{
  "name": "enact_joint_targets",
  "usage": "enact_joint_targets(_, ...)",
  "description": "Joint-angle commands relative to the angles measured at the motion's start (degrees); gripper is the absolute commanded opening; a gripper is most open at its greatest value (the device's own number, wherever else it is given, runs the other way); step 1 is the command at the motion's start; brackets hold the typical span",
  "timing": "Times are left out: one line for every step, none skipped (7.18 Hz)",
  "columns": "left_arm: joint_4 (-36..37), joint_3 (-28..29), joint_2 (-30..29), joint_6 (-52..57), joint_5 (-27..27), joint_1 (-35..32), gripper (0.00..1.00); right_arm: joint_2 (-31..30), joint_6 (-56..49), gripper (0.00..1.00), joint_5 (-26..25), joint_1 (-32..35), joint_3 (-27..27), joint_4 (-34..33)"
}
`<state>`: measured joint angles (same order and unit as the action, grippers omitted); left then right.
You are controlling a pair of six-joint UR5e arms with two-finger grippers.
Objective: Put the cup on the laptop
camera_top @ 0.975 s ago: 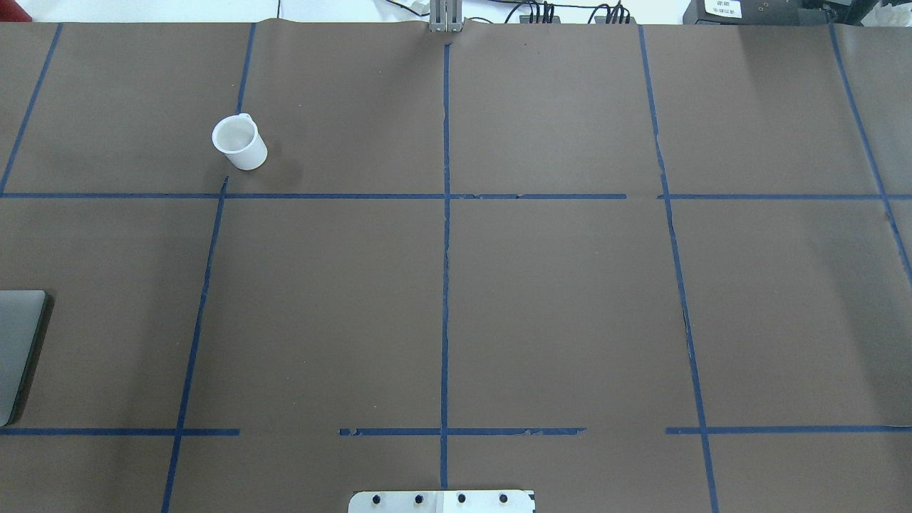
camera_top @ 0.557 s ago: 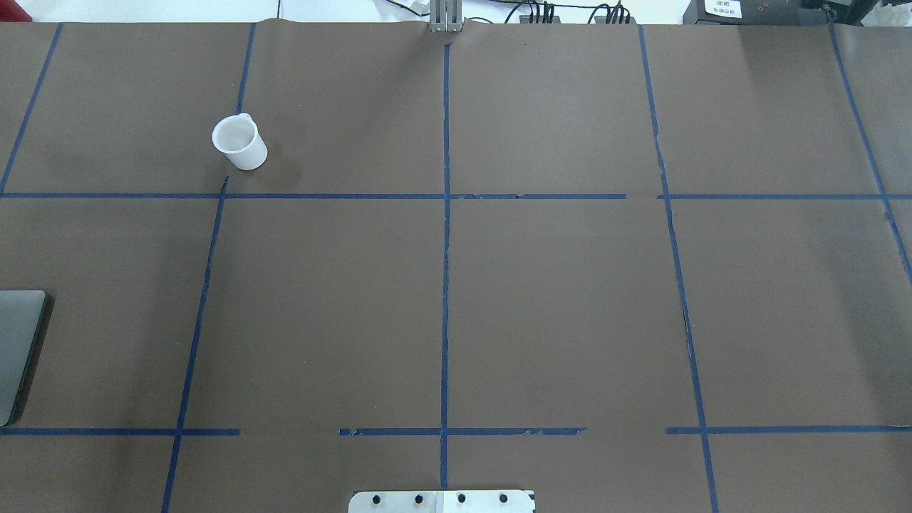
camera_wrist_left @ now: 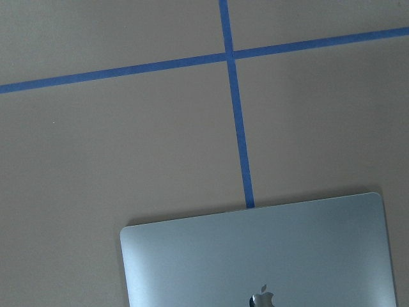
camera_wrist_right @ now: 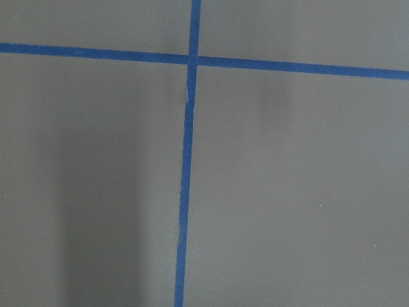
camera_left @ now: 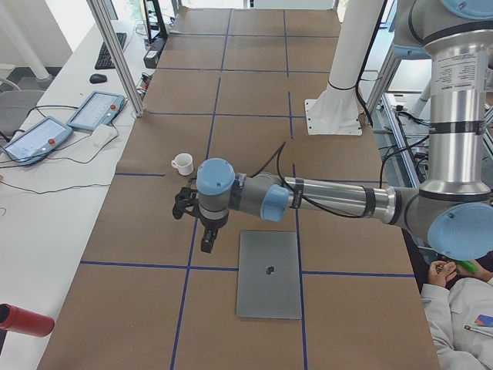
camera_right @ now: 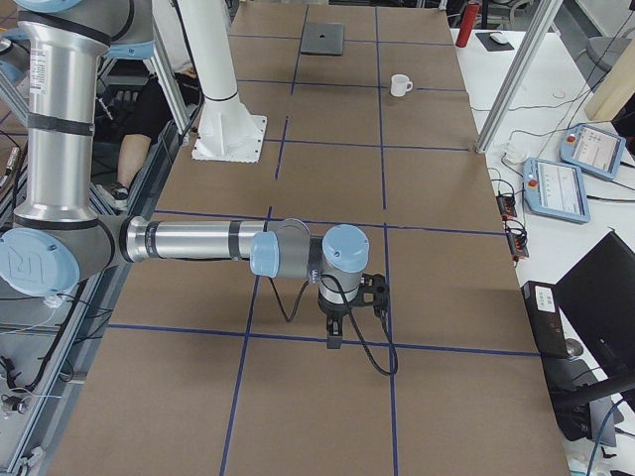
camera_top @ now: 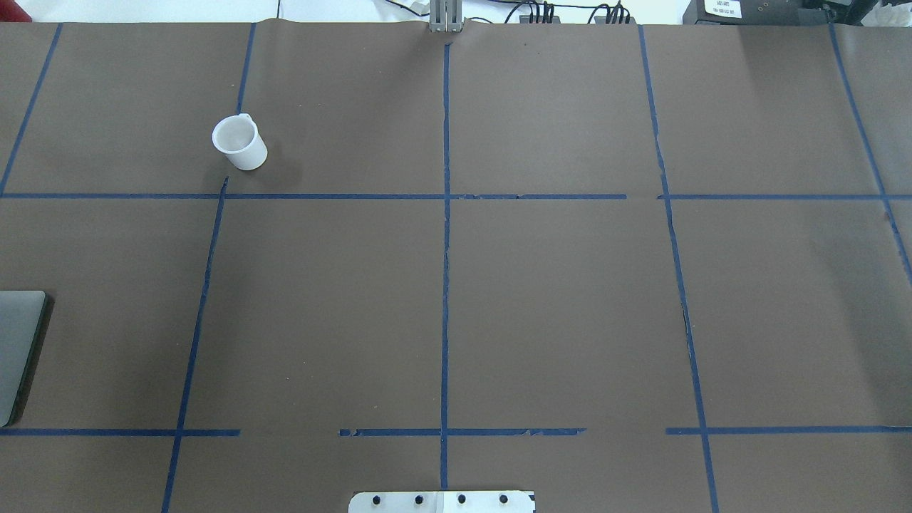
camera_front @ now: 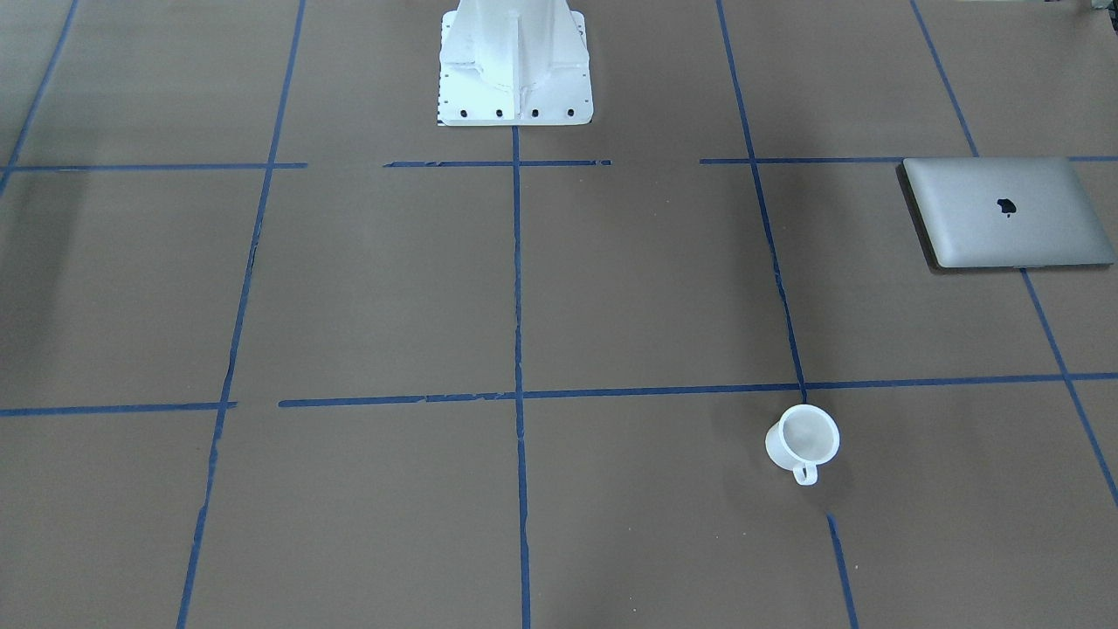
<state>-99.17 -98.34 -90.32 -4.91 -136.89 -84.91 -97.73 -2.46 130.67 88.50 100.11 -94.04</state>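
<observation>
In the front-facing view we see the cup (camera_front: 803, 441) standing upright on the brown table (camera_front: 393, 288), in the lower right of the frame, its handle turned toward the bottom edge. Nothing touches it. The laptop (camera_front: 1004, 214) lies closed and flat at the right edge of the same frame, higher up and well apart from the cup. In the overhead view the cup (camera_top: 240, 142) is in the upper left, and only a corner strip of the laptop (camera_top: 18, 349) shows at the left edge. In the left side view the left gripper (camera_left: 208, 243) hangs above the table near the laptop's upper left corner, pointing down, with the cup further up the frame. It is wide open. The left wrist view shows the laptop lid (camera_wrist_left: 255, 256) along the bottom. In the right side view the right gripper (camera_right: 334, 335) hangs in the lower middle, far from both things at the top. It is also wide open.
</observation>
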Motion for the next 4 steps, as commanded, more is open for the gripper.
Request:
enact_joint_targets(-0.1,8.6,-17.4,-13.0,0.0,10.7,1.0,0.0,0.0,1.0,0.0,0.0,0.0,0.0)
enact_joint_targets(-0.4,13.6,-24.3,-18.9,0.2,15.9,1.0,0.0,0.0,1.0,0.0,0.0,0.0,0.0)
enact_joint_targets(-0.8,19.6,-30.7,-23.3,0.5,17.3,1.0,0.0,0.0,1.0,-0.1,0.0,0.0,0.0)
enact_joint_targets(-1.9,24.7,-35.6,-27.6,3.9,19.4,1.0,0.0,0.0,1.0,0.0,0.0,0.0,0.0)
